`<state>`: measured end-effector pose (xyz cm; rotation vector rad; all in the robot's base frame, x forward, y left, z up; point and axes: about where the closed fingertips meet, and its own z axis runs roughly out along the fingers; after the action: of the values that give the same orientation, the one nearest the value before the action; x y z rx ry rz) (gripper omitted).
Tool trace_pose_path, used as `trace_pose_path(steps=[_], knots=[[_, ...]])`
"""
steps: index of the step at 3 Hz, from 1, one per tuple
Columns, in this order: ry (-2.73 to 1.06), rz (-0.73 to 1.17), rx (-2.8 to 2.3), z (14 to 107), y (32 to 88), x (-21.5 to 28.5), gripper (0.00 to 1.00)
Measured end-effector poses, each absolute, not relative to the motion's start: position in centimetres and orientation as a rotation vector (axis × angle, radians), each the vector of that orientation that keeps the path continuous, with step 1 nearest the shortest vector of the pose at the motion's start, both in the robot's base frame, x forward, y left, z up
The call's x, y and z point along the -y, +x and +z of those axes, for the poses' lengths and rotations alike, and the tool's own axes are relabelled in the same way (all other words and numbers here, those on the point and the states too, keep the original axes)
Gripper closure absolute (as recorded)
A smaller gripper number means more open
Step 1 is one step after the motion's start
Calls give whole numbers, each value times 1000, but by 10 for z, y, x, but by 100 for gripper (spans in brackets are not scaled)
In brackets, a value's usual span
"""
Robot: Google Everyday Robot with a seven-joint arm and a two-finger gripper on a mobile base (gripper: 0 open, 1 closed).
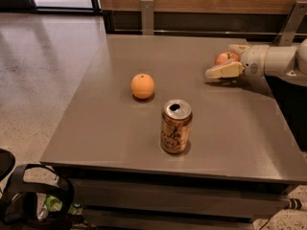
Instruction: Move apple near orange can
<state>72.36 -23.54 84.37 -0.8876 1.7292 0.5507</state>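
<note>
The red apple (227, 57) rests on the grey table (230, 128) at its far right. My gripper (219, 60) reaches in from the right, with its cream fingers (224, 71) standing open on either side of the apple. The near finger hides the apple's lower part. The orange can (176, 126) stands upright near the table's front middle, well to the left of and in front of the apple, its silver top opened.
A plain orange fruit (143, 86) lies on the table left of the can's line. The white arm (278, 60) crosses the table's right edge. A dark wall base with metal posts (147, 13) runs behind the table. A black bag (33, 200) lies on the floor at front left.
</note>
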Motion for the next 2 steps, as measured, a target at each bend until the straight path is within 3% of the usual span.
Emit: trace_pose_path(steps=[2], knots=[[-896, 566, -1730, 841, 725, 228, 59]])
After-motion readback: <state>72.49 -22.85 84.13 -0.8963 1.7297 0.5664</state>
